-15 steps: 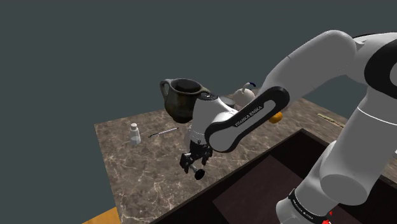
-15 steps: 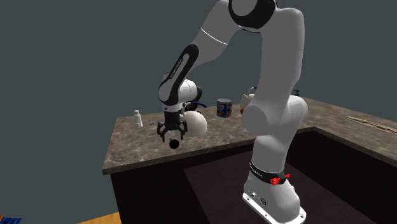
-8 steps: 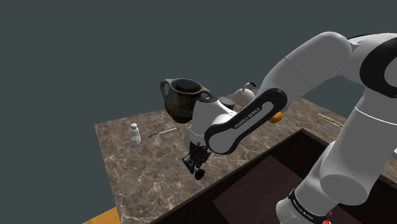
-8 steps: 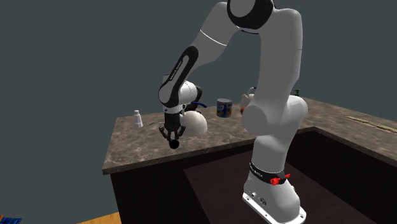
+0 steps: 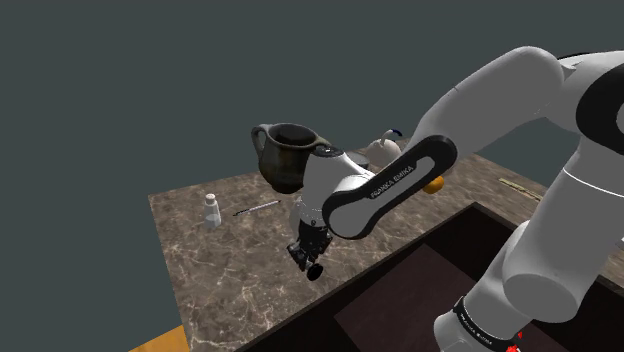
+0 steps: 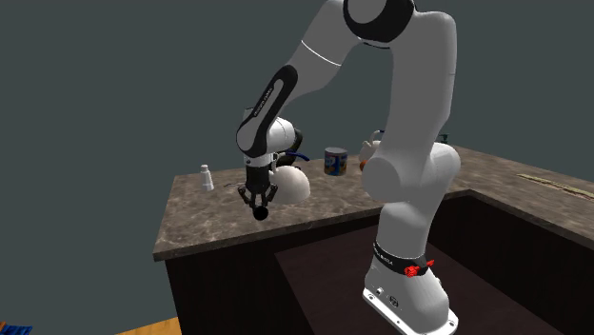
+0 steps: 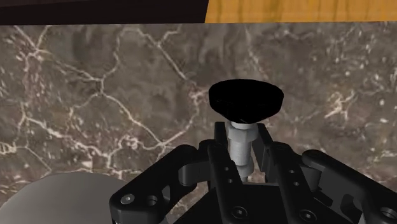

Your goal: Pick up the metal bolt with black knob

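Narrowed from its earlier spread, claw (image 7: 240, 151) now pinches bolt (image 7: 245, 102) by its shaft

The bolt (image 7: 241, 137) has a pale grey metal shank and a round black knob (image 7: 245, 100). It is held sideways, its shank clasped between the gripper's (image 7: 240, 159) fingers, over the brown marbled countertop (image 7: 95, 95).

The counter (image 7: 95, 95) looked like polished dark brown marble with thin white veins. The bolt (image 7: 240, 145) had a smooth grey metal shaft, and its knob (image 7: 245, 102) was matt black. The pincer (image 7: 240, 153) was black, with a dull plastic-like finish. The floor (image 7: 299, 11) showed orange wood grain. The arm (image 5: 480, 110) was glossy white.
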Robot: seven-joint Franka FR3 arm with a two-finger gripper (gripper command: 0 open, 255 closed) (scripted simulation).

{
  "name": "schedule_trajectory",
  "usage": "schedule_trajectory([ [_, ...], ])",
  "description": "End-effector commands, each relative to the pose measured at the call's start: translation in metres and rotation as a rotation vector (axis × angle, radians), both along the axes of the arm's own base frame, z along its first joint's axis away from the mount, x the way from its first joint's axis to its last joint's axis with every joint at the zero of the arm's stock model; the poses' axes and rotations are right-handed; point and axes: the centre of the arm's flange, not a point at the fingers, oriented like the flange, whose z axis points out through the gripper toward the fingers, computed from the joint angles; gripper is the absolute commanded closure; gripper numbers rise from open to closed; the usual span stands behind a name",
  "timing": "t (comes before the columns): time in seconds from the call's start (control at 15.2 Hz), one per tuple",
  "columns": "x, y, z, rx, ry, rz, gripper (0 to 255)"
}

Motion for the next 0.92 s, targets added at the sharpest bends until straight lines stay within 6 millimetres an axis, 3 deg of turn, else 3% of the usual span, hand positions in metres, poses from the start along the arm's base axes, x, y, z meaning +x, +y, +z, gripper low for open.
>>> schedule_trajectory([
  [0.0, 0.000, 0.000, 0.010, 0.000, 0.000, 0.000, 255],
  [0.73, 0.000, 0.000, 0.068, 0.000, 0.000, 0.000, 255],
  [0.86, 0.000, 0.000, 0.069, 0.000, 0.000, 0.000, 255],
])
